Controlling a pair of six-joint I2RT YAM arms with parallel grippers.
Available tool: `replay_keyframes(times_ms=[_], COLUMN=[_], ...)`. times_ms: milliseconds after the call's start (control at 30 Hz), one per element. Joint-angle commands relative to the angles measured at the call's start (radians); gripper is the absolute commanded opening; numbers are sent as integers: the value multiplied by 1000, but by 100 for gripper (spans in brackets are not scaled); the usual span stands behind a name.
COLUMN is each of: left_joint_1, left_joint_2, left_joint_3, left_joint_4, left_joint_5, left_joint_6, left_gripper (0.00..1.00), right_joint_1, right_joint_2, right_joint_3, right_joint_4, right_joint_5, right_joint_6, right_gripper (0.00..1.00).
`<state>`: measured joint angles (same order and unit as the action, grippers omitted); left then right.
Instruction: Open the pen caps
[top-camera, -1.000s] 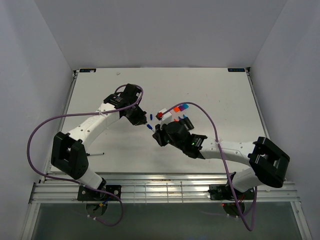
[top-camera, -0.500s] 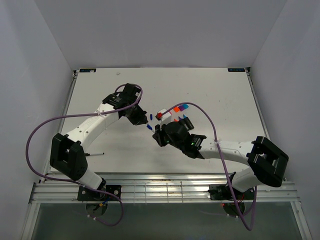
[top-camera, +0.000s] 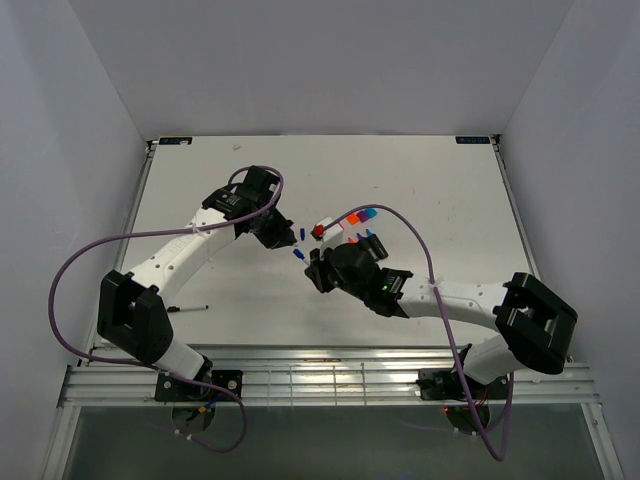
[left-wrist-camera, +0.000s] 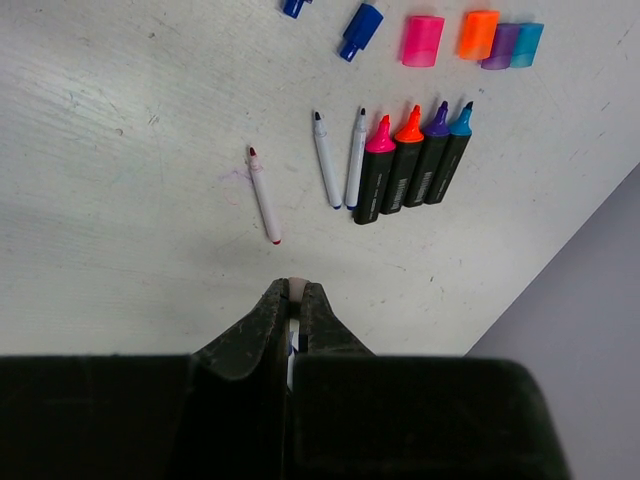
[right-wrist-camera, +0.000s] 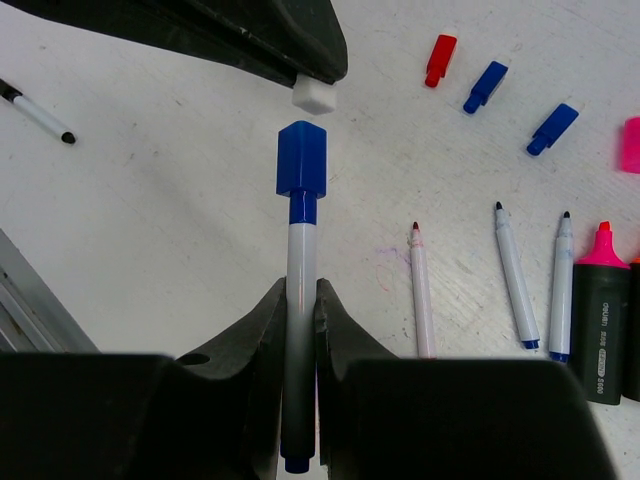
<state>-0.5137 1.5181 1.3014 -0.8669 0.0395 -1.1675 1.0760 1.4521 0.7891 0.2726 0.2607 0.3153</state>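
The jaws of the right gripper (right-wrist-camera: 300, 295) were pinched on a thin white pen (right-wrist-camera: 300, 250), its blue cap (right-wrist-camera: 301, 158) seated just beyond them. Just past the blue cap, the jaws of the left gripper (left-wrist-camera: 297, 297) were pressed together, a pale sliver between them left unidentified. For a clean pull they would have to be spread, centred on the blue cap, closed, and drawn straight along the pen. On the table (right-wrist-camera: 150, 220), loose caps (right-wrist-camera: 485, 85) were scattered right of the blue cap.
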Motion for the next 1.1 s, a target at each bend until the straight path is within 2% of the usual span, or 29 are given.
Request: replay_keyframes(times_ms=[0,167,1067], left_joint_1=[0,0,0], left_joint_2=[-45,-42,-50], left_joint_3=[-4,2,-11], left_joint_4=[8,-7,8], left_joint_5=[-24,-69,11], left_joint_6=[-26,-26,-27], left_gripper=[0,0,0], right_joint_1=[6,6,6], right_joint_2=[-44,-58,-6], right_joint_3=[7,-2,50], right_joint_4=[53,51,62], right_joint_5=[26,37,54], right_joint_6=[10,10,-4], right_gripper=[8,8,8])
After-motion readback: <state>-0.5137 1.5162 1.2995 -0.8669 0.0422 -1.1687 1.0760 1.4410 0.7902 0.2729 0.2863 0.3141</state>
